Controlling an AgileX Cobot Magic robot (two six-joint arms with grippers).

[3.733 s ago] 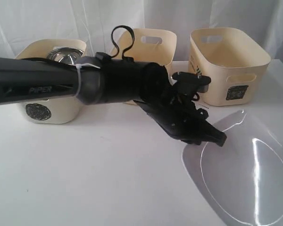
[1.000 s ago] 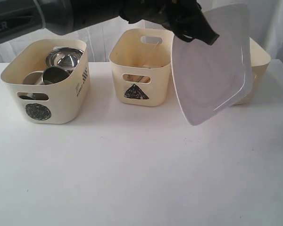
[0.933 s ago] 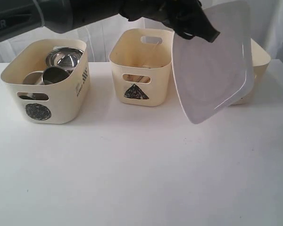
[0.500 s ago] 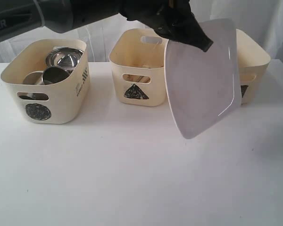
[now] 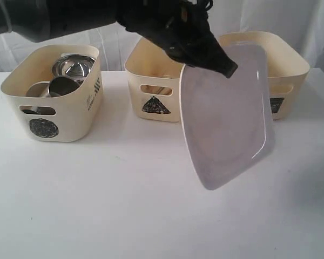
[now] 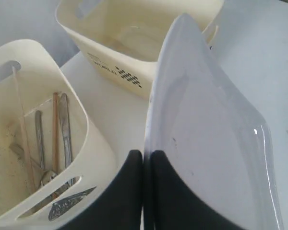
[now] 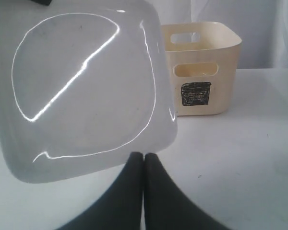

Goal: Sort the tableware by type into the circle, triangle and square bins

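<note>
The white surface [image 5: 124, 205] carried three cream bins in a row at its far side. Above it hung the large white rounded-square plate [image 5: 227, 118], off the surface altogether and tilted nearly on edge, in front of the gap between the middle and right-hand bins. The left tool [image 6: 147, 155] pinched it by the rim near one upper corner, one finger on each face.

The plate looked stiff and glossy. It was likely slippery, heavy for so narrow a grip, and probably breakable if it dropped. Held near a corner it would tend to swing, so a hold set well onto the raised rim seemed safest. It looked about as wide as a bin's mouth, so it would probably have to go in slanted or on edge.

The square bin [image 5: 289, 75], partly behind the plate, was its likely home; it looked empty inside. The triangle bin [image 5: 151, 75] in the middle held metal utensils [image 6: 66, 134] and wooden chopsticks [image 6: 54, 124] lying together. The circle bin [image 5: 70, 118], at the left, held a steel bowl [image 5: 73, 67] and two steel mugs [image 5: 62, 86], crowded together.

The right tool [image 7: 143, 158] had its fingers pressed together on nothing, pointing toward the plate and the square bin.
</note>
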